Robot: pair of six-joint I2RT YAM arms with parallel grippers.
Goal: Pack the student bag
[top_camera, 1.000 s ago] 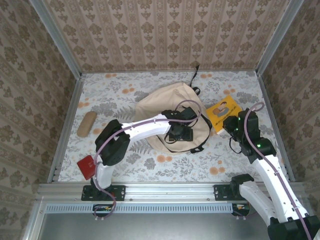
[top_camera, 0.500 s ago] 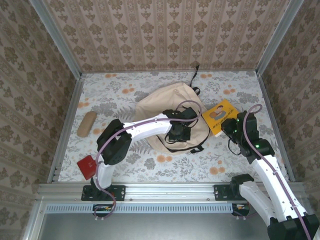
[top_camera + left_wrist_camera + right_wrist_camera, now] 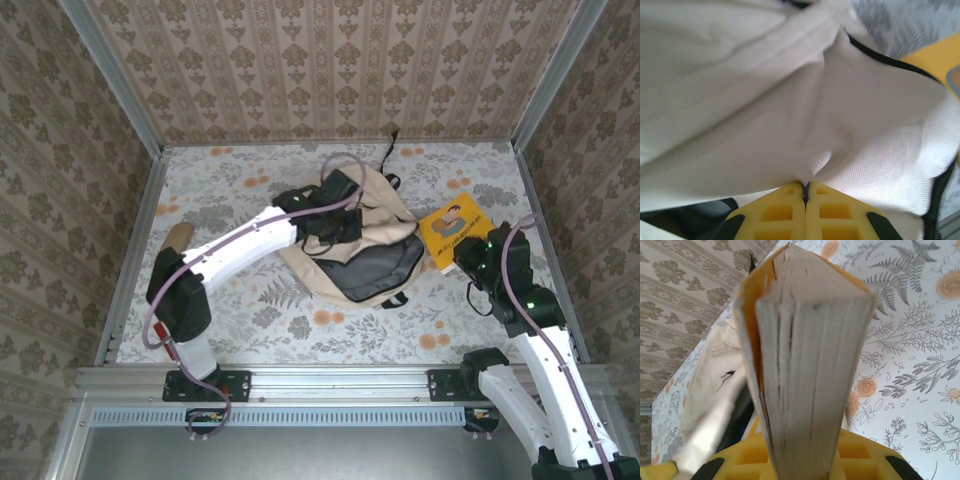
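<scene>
Far left, one tan pencil case (image 3: 178, 238) lies on the floral table (image 3: 330, 335), half tucked behind the left arm and well apart from the action.

Now the big change: a second ago the left gripper (image 3: 335, 208) sits low over the near edge of a flat bag, and now it's up at the far side with the cloth in tow! The wrist view shows that gripper (image 3: 805, 186) with its yellow fingers (image 3: 777, 212) pressed together, a fold of beige fabric pinched between them. So the one student bag (image 3: 392, 212), mid-table, now gapes toward the near side, with its dark grey lining (image 3: 370, 272) on show. That looks like the opening the packing needs.

Moving right, one yellow book (image 3: 450, 224) sits just beside the bag's right edge. It's a touch farther from the bag than half a second ago. The right gripper (image 3: 470, 255) has it clamped; on the right wrist camera the book (image 3: 810, 355) stands page-edge on in the gripper (image 3: 805, 452).

The count: one bag, one book, one pencil case, and nothing seen inside the bag yet.
</scene>
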